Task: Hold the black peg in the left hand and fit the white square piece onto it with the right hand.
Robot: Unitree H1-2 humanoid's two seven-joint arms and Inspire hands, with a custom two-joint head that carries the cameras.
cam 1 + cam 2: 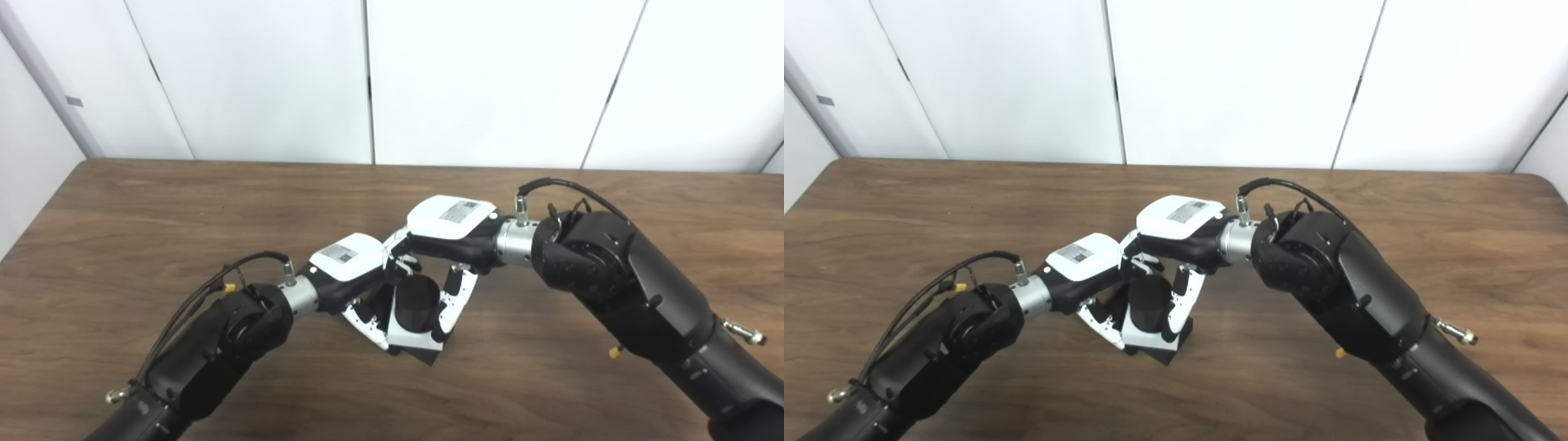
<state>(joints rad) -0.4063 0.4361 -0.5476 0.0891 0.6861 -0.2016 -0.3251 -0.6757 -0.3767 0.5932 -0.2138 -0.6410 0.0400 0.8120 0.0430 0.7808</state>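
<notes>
The black peg [416, 301] is a stubby upright cylinder on a black square base [429, 355], standing mid-table. The white square piece [411, 339] sits around the cylinder's lower part, just above the base. My left hand [350, 269] comes in from the left, its fingers [366, 320] curled against the left side of the peg and base. From the right, my right hand [452, 225] reaches over the top, and its fingers [456, 301] press on the white piece's right edge. In the right eye view the peg [1149, 301] stands between both hands, which hide its far side.
The brown wooden table [184, 202] stretches out on all sides of the hands. White wall panels [490, 79] rise behind its far edge. Both black forearms cross the table's near part.
</notes>
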